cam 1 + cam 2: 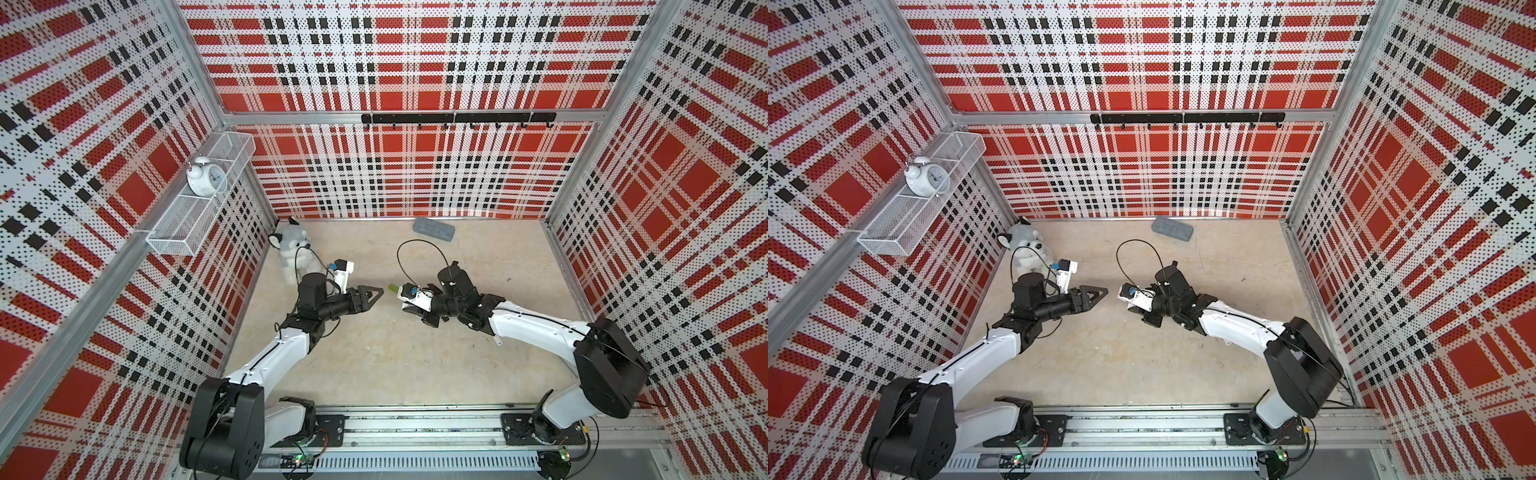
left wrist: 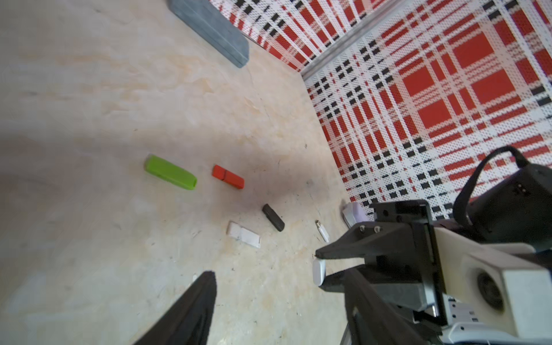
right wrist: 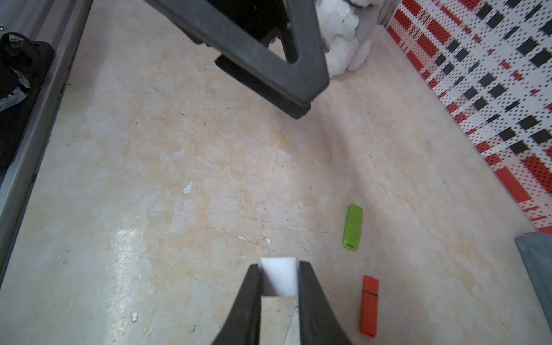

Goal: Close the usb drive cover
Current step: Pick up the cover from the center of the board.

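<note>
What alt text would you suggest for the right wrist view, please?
The right end effector is shut on a white USB piece over the beige tabletop. A green USB drive and an orange USB drive lie on the tabletop nearby, and the left end effector hangs opposite.

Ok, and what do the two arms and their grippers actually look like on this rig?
Both the left arm and right arm have white link shells with black joint housings. The left gripper and right gripper have black, tapering triangular fingers. Each wrist carries a white camera block with a blue connector, fed by a thin black looping cable.
</note>
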Robot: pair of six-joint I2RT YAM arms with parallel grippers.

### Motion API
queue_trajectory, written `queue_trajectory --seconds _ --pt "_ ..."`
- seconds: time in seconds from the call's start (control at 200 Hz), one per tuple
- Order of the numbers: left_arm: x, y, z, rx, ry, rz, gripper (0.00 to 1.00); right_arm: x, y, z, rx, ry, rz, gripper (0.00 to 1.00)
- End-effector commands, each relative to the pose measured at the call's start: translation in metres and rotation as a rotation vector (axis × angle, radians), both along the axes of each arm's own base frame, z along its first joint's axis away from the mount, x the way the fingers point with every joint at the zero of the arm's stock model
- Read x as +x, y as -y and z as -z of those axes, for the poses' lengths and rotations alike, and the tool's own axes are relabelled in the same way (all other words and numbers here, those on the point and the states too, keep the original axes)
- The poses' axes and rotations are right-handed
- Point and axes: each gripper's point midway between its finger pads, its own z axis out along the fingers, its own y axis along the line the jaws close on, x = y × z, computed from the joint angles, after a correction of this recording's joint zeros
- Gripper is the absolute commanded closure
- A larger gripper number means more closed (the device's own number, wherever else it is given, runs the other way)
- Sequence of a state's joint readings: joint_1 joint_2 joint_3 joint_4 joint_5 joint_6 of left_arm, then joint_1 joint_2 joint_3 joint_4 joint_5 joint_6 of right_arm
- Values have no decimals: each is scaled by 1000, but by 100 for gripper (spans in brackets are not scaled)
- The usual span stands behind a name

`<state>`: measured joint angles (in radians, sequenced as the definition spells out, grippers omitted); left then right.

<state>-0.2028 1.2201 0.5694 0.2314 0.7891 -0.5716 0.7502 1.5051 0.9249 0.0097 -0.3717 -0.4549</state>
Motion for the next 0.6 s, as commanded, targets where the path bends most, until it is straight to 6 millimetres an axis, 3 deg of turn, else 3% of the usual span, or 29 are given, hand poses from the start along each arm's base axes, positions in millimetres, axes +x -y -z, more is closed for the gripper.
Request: queue_trajectory --seconds 0.0,0.065,0.215,0.591 --pt "-6 23 -23 -51 69 125 37 3 5 -24 41 85 21 78" --pt "-16 40 -26 -70 74 198 40 2 6 -31 54 96 20 78" --pt "-24 61 -28 -89 70 289 45 1 5 -38 71 100 18 77" --pt "-25 71 -27 -100 53 319 67 0 4 -43 90 112 15 77"
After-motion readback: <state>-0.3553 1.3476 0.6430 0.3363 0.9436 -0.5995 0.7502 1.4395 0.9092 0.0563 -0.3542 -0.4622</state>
